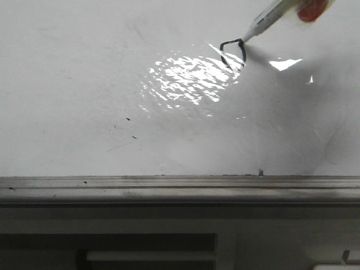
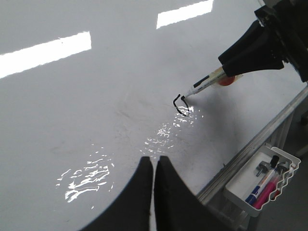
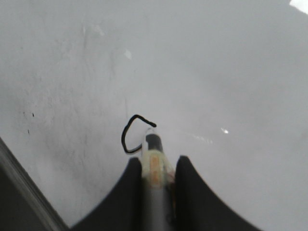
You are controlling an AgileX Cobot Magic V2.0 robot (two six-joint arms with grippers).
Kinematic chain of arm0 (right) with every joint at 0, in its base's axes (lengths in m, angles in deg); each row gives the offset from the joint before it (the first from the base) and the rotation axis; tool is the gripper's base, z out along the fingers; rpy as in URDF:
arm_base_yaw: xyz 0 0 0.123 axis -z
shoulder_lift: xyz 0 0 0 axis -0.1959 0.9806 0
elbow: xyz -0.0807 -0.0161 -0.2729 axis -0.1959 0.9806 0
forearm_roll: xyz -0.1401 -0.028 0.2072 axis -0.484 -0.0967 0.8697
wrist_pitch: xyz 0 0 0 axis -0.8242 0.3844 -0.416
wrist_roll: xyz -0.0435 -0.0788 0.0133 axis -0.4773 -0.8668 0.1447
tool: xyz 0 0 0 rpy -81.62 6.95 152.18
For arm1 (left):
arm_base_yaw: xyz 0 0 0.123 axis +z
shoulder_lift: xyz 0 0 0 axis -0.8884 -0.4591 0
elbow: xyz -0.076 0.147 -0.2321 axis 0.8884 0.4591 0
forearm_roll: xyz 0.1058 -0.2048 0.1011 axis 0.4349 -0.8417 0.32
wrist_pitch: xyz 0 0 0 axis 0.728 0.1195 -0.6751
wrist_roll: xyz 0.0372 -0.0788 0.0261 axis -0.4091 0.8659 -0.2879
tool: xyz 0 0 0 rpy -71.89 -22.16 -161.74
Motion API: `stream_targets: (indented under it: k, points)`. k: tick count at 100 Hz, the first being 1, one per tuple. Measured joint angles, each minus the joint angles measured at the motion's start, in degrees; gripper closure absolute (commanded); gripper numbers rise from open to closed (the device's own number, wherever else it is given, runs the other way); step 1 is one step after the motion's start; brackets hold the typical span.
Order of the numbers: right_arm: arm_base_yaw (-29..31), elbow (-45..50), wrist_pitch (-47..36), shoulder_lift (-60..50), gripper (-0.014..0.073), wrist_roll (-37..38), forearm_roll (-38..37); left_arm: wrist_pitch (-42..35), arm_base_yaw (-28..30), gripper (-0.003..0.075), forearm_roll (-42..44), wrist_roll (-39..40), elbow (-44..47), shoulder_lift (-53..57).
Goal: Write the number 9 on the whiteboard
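**A:** Glossy and glare-streaked, the whiteboard (image 1: 84,84) fills the front view down to its grey rail (image 1: 180,188). Up at the right, a marker (image 1: 264,22) slants in, its tip at the top of the number 9 (image 1: 233,53), which so far is only an angular loop with no tail.

**B:** And the left wrist view?

**A:** The left gripper (image 2: 155,166) hangs over bare board well apart from the stroke, its fingers nearly touching and holding nothing. Across from it the right arm reaches in at a low slant, the marker angled down to the loop (image 2: 180,105). A white tray (image 2: 262,180) of spare pens hangs off the rail.

**B:** Right wrist?

**A:** The right gripper (image 3: 158,166) is clamped around the marker barrel, the tip beside the loop (image 3: 130,134).

**B:** Risks?

**A:** I'd judge the tail is the danger: with the pen so slanted, uneven pressure could lift the tip and break the line, or the barrel could slip between the fingers.
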Motion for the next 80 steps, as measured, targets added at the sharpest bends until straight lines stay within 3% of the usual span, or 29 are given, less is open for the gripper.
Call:
stream_targets:
  k: [21, 50, 80]
  points:
    - [0.00, -1.79, 1.73, 1.58, 0.0634, 0.10, 0.10, 0.00, 0.00, 0.0741, 0.00, 0.00, 0.00, 0.00]
    - [0.00, 1.87, 14.66, -3.06, 0.0634, 0.10, 3.31, 0.00, 0.00, 0.0741, 0.00, 0.00, 0.00, 0.00]
    - [0.08, 7.24, 15.68, -7.13, 0.0634, 0.10, 4.47, 0.00, 0.00, 0.0741, 0.00, 0.00, 0.00, 0.00]
